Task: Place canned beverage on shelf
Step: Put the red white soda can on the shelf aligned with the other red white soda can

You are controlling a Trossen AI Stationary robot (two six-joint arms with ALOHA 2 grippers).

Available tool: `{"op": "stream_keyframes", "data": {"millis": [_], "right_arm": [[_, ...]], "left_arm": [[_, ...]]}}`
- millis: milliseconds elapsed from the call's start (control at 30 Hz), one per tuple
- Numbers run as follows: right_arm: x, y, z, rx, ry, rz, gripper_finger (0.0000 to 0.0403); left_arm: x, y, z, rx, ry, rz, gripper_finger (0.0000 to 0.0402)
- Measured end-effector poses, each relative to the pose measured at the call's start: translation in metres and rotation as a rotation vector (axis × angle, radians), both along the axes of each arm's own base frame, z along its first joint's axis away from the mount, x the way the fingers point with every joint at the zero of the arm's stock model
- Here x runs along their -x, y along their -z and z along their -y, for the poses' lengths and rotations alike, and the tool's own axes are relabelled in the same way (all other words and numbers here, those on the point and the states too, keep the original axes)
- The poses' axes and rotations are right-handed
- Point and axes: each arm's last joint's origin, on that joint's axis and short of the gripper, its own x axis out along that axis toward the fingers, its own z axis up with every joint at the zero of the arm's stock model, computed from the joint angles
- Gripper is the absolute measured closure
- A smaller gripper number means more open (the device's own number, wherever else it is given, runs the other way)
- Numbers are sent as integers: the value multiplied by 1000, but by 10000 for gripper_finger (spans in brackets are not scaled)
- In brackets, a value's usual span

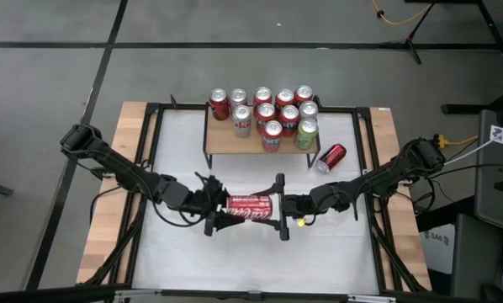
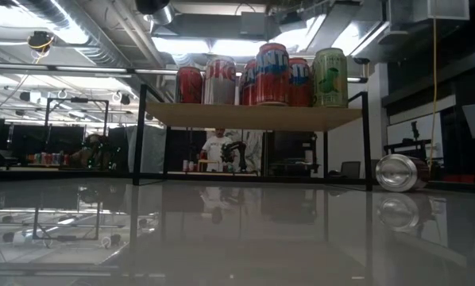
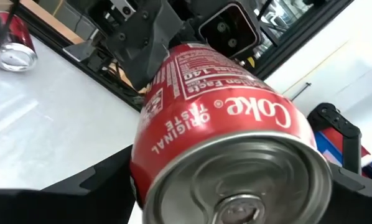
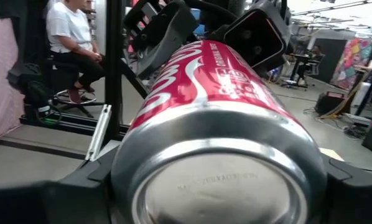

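Table [image 1: 176, 252], white top with wooden side edges, carrying everything. Shelf [image 1: 235, 145] at the far middle of the table: light-wood plank on thin black legs, loaded with eleven upright cans [image 1: 272, 114] packed in a cluster, mostly red, one green [image 1: 306, 134] at the right front corner. Same row visible from table height, green can [image 2: 330, 77] at the right end. Loose red can [image 1: 331, 157] lying on its side on the table just off the shelf's right front leg, apart from both arms; seen low as a silver end [image 2: 402, 172] facing the camera.

Coke can [image 1: 249, 208] held horizontal above mid-table, near side of the shelf, well apart from it, between the two arms. Left gripper [image 1: 211, 210] on the can's left end, fingers spread wide around the body, top end with pull tab [image 3: 236, 186] facing its wrist camera. Right gripper [image 1: 282, 212] on the can's right end, fingers closed against the body, concave base [image 4: 220, 186] facing its wrist camera. Both gripping at once.

Person [image 4: 71, 37] seated in the room beyond the table.
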Motion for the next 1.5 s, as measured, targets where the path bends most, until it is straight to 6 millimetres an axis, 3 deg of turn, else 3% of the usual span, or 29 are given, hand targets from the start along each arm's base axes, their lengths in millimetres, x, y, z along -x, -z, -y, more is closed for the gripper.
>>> {"op": "stream_keyframes", "data": {"millis": [1200, 1500], "right_arm": [[0, 3, 1, 18, 52, -22, 107], [0, 3, 1, 19, 54, -21, 107]], "left_arm": [[0, -3, -3, -7, -106, 20, 72], [0, -2, -3, -7, -102, 19, 115]]}}
